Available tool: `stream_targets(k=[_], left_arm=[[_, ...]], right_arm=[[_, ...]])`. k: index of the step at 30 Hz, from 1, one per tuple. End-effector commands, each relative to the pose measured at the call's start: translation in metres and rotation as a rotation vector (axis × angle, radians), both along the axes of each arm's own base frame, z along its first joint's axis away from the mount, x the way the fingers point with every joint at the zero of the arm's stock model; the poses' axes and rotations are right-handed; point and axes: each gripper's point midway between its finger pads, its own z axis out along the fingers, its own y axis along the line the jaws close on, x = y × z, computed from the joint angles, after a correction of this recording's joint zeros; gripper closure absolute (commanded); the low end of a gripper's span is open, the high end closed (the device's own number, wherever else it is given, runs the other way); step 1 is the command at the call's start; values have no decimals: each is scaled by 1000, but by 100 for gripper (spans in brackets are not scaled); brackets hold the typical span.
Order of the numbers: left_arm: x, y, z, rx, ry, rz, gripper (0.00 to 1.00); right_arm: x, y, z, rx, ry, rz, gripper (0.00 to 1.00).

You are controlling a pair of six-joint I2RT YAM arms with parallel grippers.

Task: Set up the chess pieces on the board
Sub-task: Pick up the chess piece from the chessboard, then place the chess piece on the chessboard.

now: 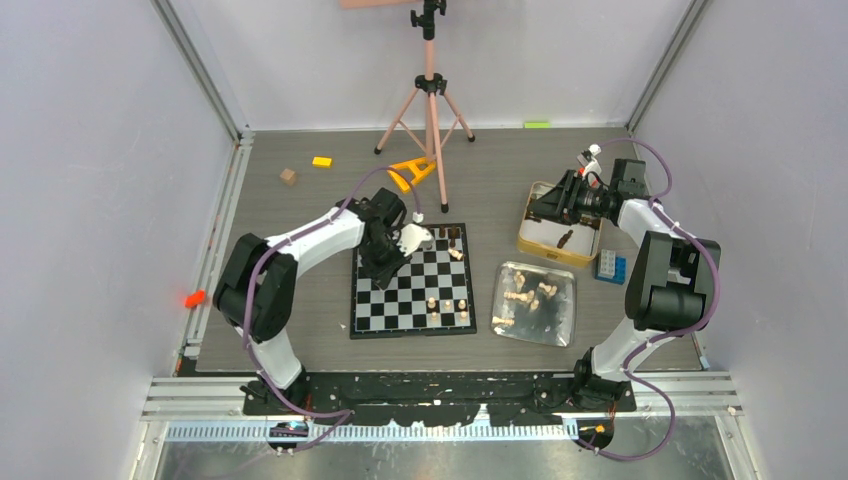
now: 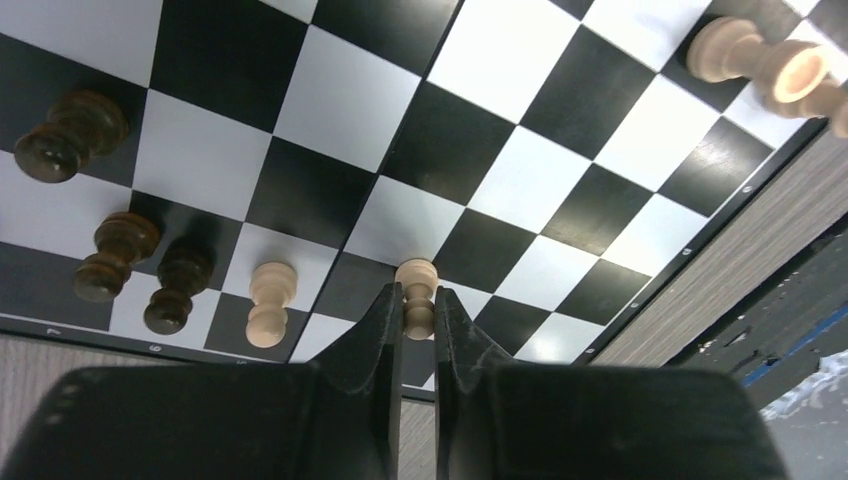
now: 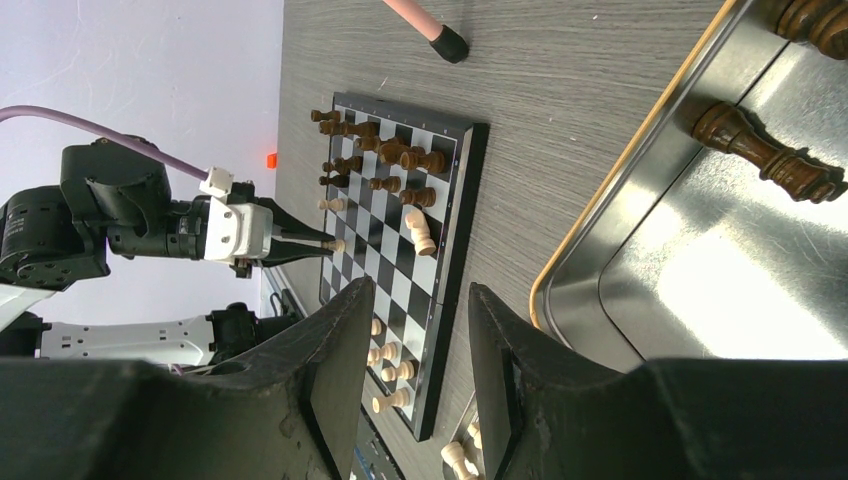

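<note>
Just then, your left gripper (image 2: 418, 303) was clenched on a light pawn (image 2: 417, 283) standing on the board (image 2: 500, 90), at the bottom centre of the left wrist view. Your right gripper (image 3: 418, 300) had its jaws apart, grasping nothing, over the gold-rimmed tin (image 3: 640, 260) at the right of its view, where a dark piece (image 3: 765, 155) lay. Light pieces (image 1: 525, 295) lay in the silver tray (image 1: 560, 325), lower right of centre overhead.

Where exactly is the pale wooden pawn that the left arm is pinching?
In the left wrist view, the pale wooden pawn is pinched in the left gripper, near the edge of the black-and-white checkered chessboard, beside another pale pawn.
</note>
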Motion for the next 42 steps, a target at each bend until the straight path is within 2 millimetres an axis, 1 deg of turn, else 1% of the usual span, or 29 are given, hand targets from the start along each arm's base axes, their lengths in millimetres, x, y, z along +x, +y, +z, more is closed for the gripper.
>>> stream_targets(k=[1, 4, 9, 14, 18, 21, 23, 27, 32, 37, 39, 42], left_arm=[[-8, -19, 14, -104, 3, -45, 93], [-16, -30, 21, -135, -3, -83, 97], [-23, -57, 30, -148, -32, -169, 98], [-36, -81, 26, -139, -16, -248, 99], [-49, -93, 21, -126, -2, -299, 99], [-54, -97, 17, -114, 3, -319, 99], [-54, -98, 14, -105, 0, -323, 98], [-49, -99, 12, -94, -22, -318, 98], [-43, -99, 15, -86, -53, -310, 98], [-41, -99, 13, -78, -59, -307, 98], [-40, -98, 11, -69, -58, -306, 97], [-41, -98, 9, -67, -55, -305, 91]], right_arm=[[8, -4, 16, -22, -73, 3, 54], [8, -4, 17, -22, -73, 4, 54], [8, -4, 17, -23, -74, 4, 54], [7, -4, 20, -28, -85, 3, 54], [7, -4, 21, -30, -89, 3, 54], [6, -4, 21, -29, -87, 4, 54], [7, -4, 21, -28, -86, 5, 54], [7, -4, 21, -28, -88, 5, 54], [7, -4, 22, -29, -88, 5, 55], [7, -4, 20, -27, -84, 5, 54], [7, -4, 20, -27, -85, 5, 54], [7, -4, 21, -27, -86, 5, 54]])
